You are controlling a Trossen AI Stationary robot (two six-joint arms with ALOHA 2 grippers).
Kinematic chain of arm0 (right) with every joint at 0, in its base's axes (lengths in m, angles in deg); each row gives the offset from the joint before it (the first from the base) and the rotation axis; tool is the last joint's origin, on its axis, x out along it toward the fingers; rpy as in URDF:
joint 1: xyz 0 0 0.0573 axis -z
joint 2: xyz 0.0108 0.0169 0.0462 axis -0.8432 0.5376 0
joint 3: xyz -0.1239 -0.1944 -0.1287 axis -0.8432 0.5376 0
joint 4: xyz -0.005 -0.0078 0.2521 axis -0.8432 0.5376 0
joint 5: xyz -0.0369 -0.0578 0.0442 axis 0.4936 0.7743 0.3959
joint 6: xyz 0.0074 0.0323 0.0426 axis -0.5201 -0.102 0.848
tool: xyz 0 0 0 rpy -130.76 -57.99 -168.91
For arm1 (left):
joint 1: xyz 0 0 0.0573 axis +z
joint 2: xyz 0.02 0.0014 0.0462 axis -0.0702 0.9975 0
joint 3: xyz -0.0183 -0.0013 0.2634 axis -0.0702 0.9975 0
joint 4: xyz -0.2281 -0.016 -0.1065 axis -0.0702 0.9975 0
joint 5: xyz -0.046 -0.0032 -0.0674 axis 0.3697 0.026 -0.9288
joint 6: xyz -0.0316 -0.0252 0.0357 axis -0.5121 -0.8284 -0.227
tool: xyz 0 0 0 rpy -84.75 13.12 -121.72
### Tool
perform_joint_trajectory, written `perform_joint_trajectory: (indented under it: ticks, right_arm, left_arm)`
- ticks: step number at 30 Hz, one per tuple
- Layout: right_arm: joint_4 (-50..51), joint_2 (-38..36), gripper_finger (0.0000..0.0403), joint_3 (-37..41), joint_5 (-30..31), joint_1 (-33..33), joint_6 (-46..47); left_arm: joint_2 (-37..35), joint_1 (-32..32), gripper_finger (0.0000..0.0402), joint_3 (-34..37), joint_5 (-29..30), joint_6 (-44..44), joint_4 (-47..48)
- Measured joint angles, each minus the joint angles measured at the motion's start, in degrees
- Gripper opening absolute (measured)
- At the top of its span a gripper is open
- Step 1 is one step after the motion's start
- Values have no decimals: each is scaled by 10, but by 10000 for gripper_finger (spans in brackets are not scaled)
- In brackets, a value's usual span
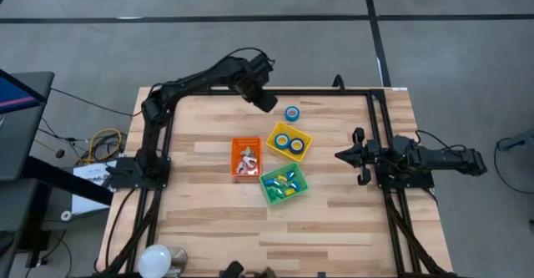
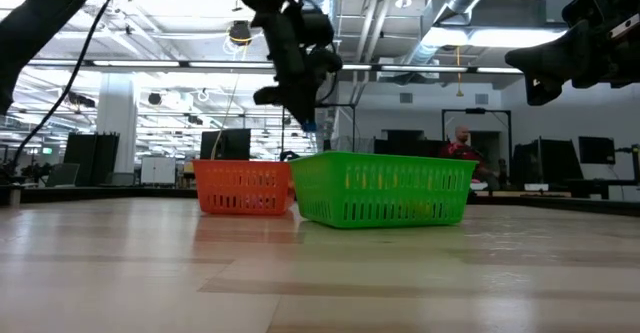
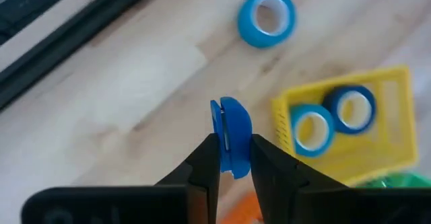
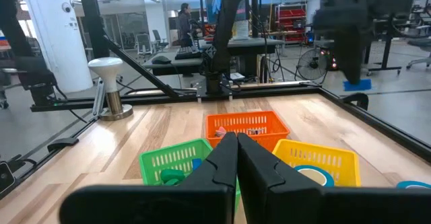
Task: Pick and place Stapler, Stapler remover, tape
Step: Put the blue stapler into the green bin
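Counter (image 1: 334, 219) of pale wood planks inside a dark frame, seen from above. Left arm reaches over the far edge of the counter; its gripper (image 3: 232, 158) hangs above the wood near the middle of that edge, jaws clamped on a thin blue piece (image 3: 230, 135) held edge-on, whose kind cannot be told. Right arm lies along the right edge of the counter, its gripper (image 4: 236, 158) pointing inward toward the bins, jaws closed on nothing.

Three small bins stand close together at the counter's centre. Orange bin (image 1: 246, 158) is on the left of the group, with pale items inside. Green bin (image 1: 284, 184) stands just beside it toward the near edge, holding mixed small blue, yellow and green items. Yellow bin (image 1: 289, 141) is the farthest of the three and holds two rolls of blue tape (image 1: 289, 142) side by side, lying flat.

Loose tape roll (image 1: 291, 113), blue with a white core, lies flat on the bare wood between the yellow bin and the far edge, just beside the left gripper and apart from the bin.
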Motion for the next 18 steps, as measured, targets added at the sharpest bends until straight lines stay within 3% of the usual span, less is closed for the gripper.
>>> perform_joint_trajectory:
  ticks: [18]
  right_arm:
    - [0,0,1,0,0,0,0]
  left_arm:
    - [-47,-182,63,12,2,5,4]
